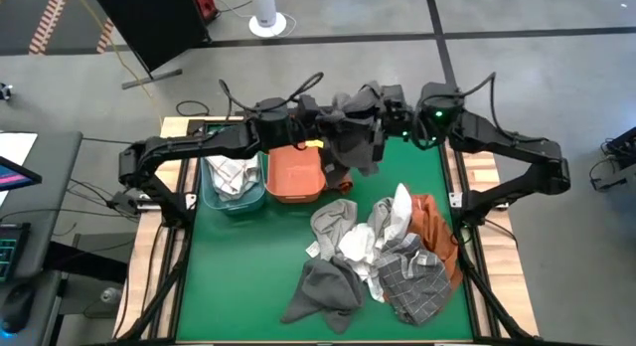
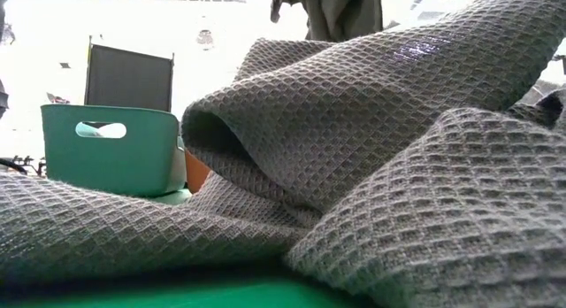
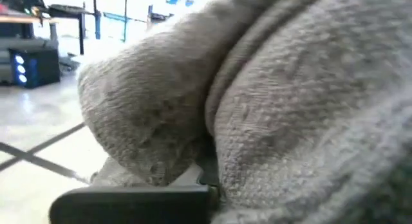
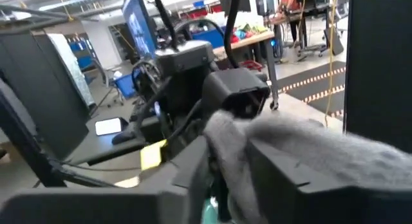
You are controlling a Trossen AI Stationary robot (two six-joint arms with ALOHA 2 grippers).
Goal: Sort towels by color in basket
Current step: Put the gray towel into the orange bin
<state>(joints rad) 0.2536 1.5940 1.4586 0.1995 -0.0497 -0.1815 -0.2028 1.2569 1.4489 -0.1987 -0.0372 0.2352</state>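
Note:
A dark grey towel [image 1: 355, 139] hangs lifted between my two grippers at the table's far middle, above the orange basket [image 1: 295, 174]. My left gripper [image 1: 328, 115] is shut on its left top part. My right gripper [image 1: 390, 112] is opening to let go of its right top part. The towel's lower end also shows at the top of the low view [image 2: 340, 11]. A teal basket [image 1: 221, 199] holds a white checked towel [image 1: 235, 174]. The other towels, white, grey, checked and rust orange [image 1: 434, 227], lie piled on the green mat [image 1: 248, 276]. My left gripper holds the dark grey towel's upper part [image 3: 193, 121], coming level from the table's left. The cloth bunches over the fingers and fills the wrist view, so the place of contact is hidden. The towel hangs below, clear of the table. My right gripper is letting go of a bunched upper edge of the dark grey towel [image 4: 232, 140] between its two fingers [image 4: 290, 176], coming level from the table's right. Several layers seem gathered there. The towel hangs slack below, lifted clear.
A grey waffle towel [image 2: 371, 166] of the pile lies right before the low camera and blocks most of that view. The teal basket [image 2: 110, 149] and orange basket stand side by side at the far left of the mat. Bare mat lies at the near left.

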